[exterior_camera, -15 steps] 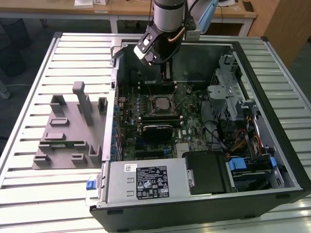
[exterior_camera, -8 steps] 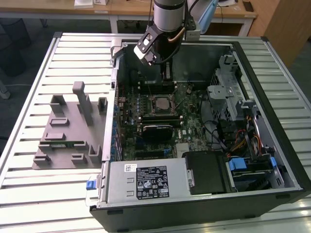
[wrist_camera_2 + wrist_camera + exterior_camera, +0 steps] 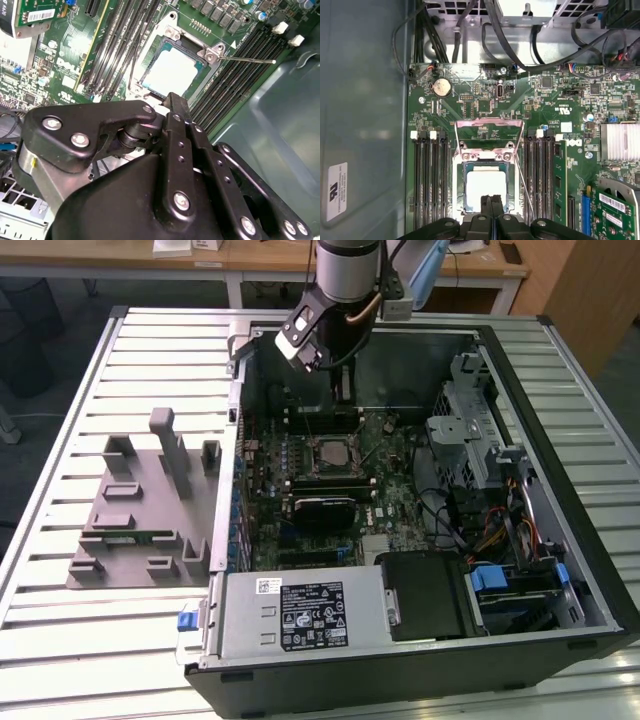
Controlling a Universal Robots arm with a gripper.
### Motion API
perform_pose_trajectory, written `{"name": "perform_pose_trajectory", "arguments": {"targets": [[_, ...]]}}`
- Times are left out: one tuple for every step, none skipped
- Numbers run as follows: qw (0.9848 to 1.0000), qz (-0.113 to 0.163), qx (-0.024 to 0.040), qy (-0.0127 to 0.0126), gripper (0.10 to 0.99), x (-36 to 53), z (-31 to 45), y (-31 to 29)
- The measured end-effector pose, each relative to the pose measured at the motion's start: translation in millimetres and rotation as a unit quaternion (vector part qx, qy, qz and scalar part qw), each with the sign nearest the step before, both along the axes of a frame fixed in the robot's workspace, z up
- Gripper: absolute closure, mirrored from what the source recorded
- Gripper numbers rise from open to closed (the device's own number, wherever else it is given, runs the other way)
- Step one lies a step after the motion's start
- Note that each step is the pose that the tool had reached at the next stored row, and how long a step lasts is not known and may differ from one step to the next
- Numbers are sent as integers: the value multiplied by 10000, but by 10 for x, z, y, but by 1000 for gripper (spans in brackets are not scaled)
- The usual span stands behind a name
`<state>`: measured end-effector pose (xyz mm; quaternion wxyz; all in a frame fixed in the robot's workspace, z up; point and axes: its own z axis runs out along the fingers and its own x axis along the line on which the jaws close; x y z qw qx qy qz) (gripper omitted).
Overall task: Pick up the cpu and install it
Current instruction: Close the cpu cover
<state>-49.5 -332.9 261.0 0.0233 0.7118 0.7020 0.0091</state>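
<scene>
End effector [image 3: 490, 199] closed, above cpu [image 3: 485, 182]: pale silver sq, seated in socket [image 3: 461, 186].

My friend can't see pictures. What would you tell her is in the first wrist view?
A pale silver chip lies in its socket on a green circuit board, with the socket's metal cover flipped open. The black gripper, shut, hangs over one edge of the chip. Black memory slots run along both sides of the socket.

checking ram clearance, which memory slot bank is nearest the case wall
The bank between the cpu and the grey case wall; the other bank lies beyond the cpu.
</scene>
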Motion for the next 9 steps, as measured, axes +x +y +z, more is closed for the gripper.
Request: {"name": "perform_pose_trajectory", "arguments": {"targets": [[10000, 0, 0, 0, 980, 0, 13, 0], [10000, 0, 0, 0, 980, 0, 27, 0], [10000, 0, 0, 0, 980, 0, 42, 0], [10000, 0, 0, 0, 980, 0, 57, 0], [10000, 0, 0, -1, 980, 0, 71, 0], [10000, 0, 0, -2, 980, 0, 85, 0], [10000, 0, 0, -2, 980, 0, 98, 0], [10000, 0, 0, -3, 980, 0, 110, 0], [10000, 0, 0, -4, 980, 0, 123, 0]]}}
